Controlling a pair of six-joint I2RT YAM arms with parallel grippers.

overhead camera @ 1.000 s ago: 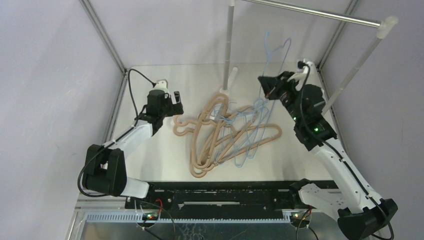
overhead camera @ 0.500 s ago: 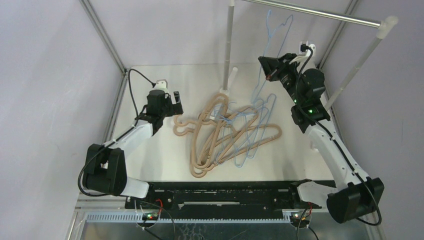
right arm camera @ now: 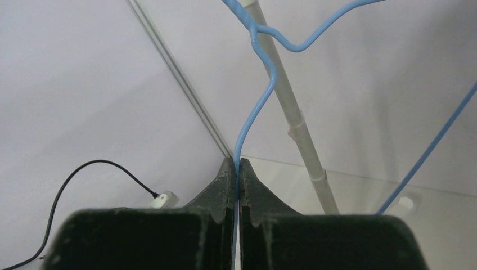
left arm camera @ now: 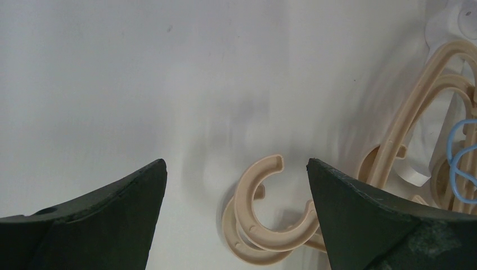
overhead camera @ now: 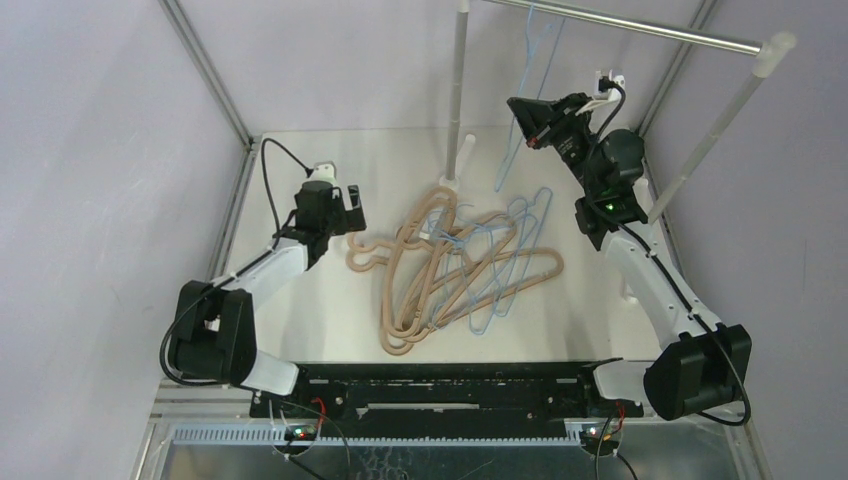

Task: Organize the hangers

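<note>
Right arm: your right pincer (overhead camera: 522, 118) is pressed together on a thin light-blue wire hanger (right arm camera: 253, 36), pinching the wire below its twisted neck. The hanger hangs in the air, well above the tabletop (overhead camera: 320, 300). Its top reaches up beside the silver rail (overhead camera: 640, 30), but you cannot tell whether the hook is over the rail.

Left arm: your left pincer (left arm camera: 236, 166) is spread wide and grips nothing. It is low over the tabletop at the left edge of the pile, and in the wrist view a tan hook (left arm camera: 243, 194) lies between its two fingers.

The remaining hangers lie tangled at mid-tabletop, near the foot of the white post (overhead camera: 460, 80). The tan hangers (overhead camera: 400, 300) are to the left, and the light-blue hangers (overhead camera: 505, 290) overlap them on the right.
</note>
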